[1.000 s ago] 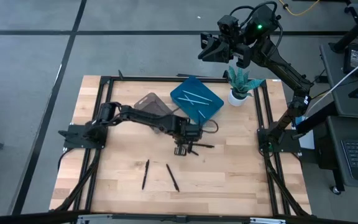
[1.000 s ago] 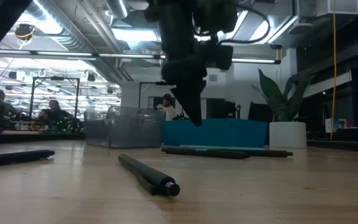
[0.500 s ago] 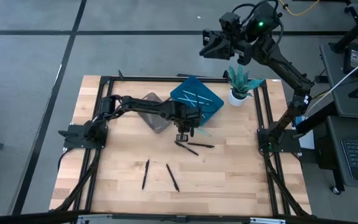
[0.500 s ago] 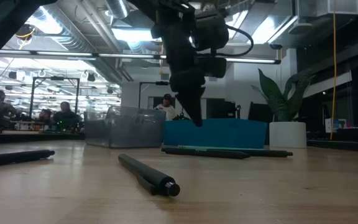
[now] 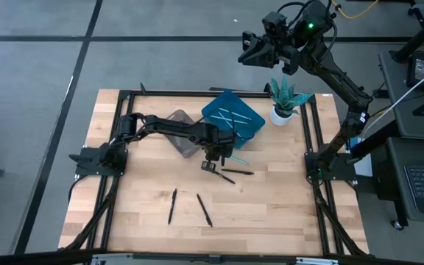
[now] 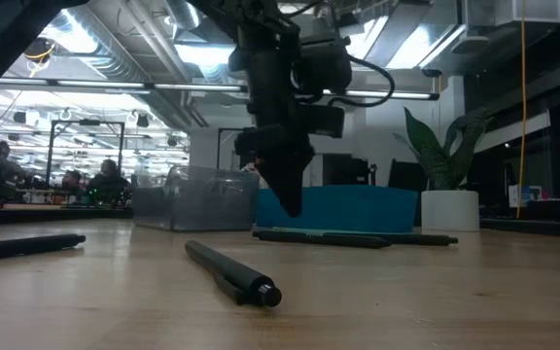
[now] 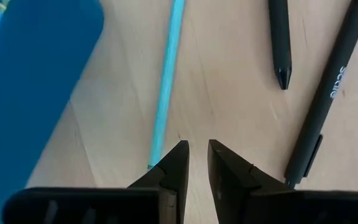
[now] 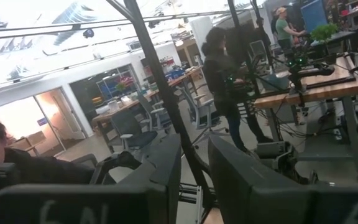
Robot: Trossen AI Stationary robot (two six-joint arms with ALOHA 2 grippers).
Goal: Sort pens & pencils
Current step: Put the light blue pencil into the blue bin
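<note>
Left gripper pointing down, slightly parted, beside light-blue stick.

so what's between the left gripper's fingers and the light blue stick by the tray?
Nothing: bare wood between the left gripper and the light blue stick, per the left wrist view.

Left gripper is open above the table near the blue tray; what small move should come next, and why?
Probably shift the left gripper sideways over the light blue stick and lower. Its fingers are open, empty, and beside the stick's end. The blue tray already holds three light blue sticks.
</note>
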